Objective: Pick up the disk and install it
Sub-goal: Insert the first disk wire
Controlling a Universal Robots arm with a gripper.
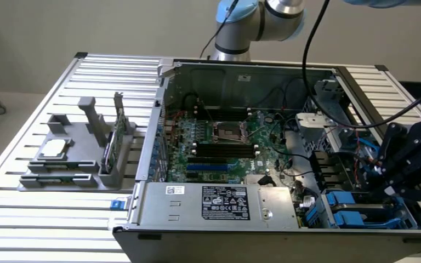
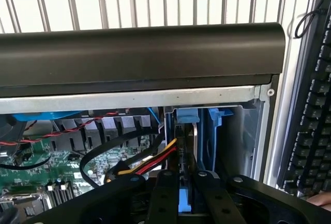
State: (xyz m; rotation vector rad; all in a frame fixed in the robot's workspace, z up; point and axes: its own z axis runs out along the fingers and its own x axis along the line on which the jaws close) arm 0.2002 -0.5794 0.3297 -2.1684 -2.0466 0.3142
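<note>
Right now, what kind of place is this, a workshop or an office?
Probably a robotics lab bench for computer assembly: an open computer case lies on a slatted aluminium table, with a grey parts fixture beside it.

Disk (image 2: 187, 157) upright, edge-on in blue-railed drive bay

1 computer case (image 1: 195, 219), 1 motherboard (image 1: 225, 145), 1 keyboard (image 2: 313, 131).

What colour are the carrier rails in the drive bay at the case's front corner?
Blue rails, clearest in the exterior view, at the case corner on that view's right.
</note>
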